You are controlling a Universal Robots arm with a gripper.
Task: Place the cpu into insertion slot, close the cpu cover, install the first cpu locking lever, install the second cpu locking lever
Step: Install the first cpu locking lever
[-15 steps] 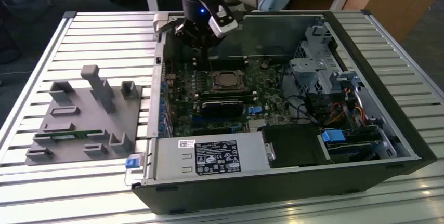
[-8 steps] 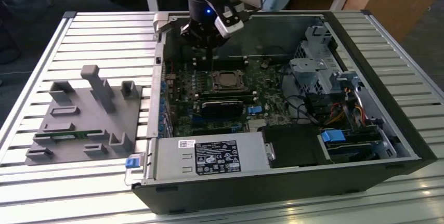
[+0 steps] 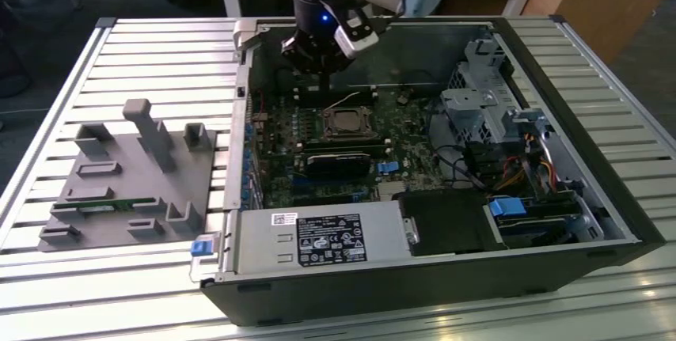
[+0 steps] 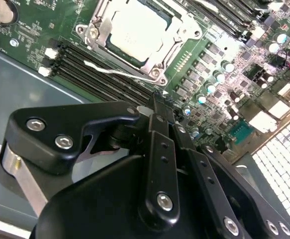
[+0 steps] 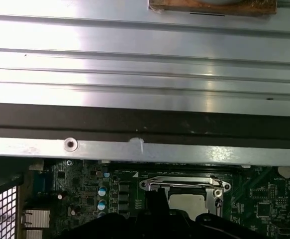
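Gripper (image 3: 317, 88) hangs low inside the open computer case (image 3: 423, 286), just far of the socket. Fingers (image 4: 157, 129) pressed together, nothing between them. Cpu (image 4: 135, 30) sits in the socket, with the cpu cover (image 4: 99, 25) down flat around it. Judged: locking-lever step in hand. Thin wire lever (image 4: 117, 72) stands raised at an angle from the socket's corner. Seating it likely calls for a firm press down and under its catch.

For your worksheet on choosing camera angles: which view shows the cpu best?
The second wrist view: the cpu lies close, its pale top framed by the cpu cover. The exterior view shows it small; the first wrist view, a partly hidden strip.
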